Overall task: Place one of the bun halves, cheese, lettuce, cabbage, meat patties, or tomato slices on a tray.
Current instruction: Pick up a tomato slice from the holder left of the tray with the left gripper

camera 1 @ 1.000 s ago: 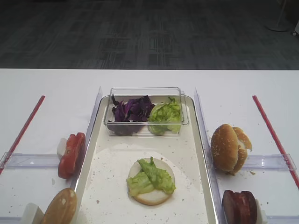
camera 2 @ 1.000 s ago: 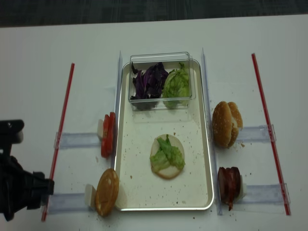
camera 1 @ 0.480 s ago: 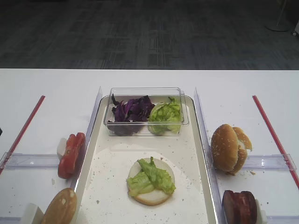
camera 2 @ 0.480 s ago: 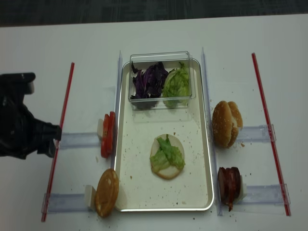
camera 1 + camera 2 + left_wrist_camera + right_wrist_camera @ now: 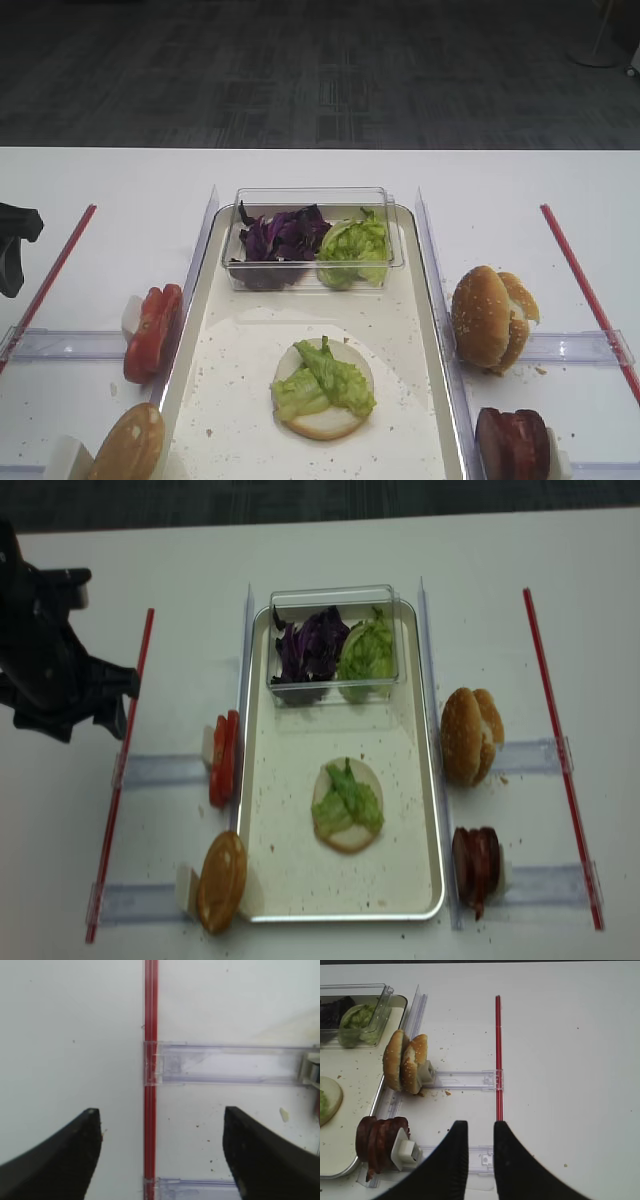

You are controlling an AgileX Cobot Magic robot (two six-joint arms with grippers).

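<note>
Tray (image 5: 432,300) sits on white table (image 5: 110,190), dark carpet (image 5: 320,70) behind; left pincer (image 5: 160,1147) wide, right pincer (image 5: 476,1132) partly closed

My left arm (image 5: 55,665) sits dark over the table's left edge, just beside the left red strip (image 5: 120,770); gripper state not readable from here. Tray (image 5: 262,880) centre, crumb-speckled. On it a bun half (image 5: 348,835), cut face up, with lettuce (image 5: 348,800) on top. Clear tub (image 5: 335,645) at the tray's far end: purple cabbage (image 5: 310,650) left, green leaves right. Tomato slices (image 5: 222,760) upright just left of the tray, another bun (image 5: 222,880) below them. Right of the tray: bun pair (image 5: 470,735), meat patties (image 5: 475,865) nearer, right red strip (image 5: 560,750) beyond.
</note>
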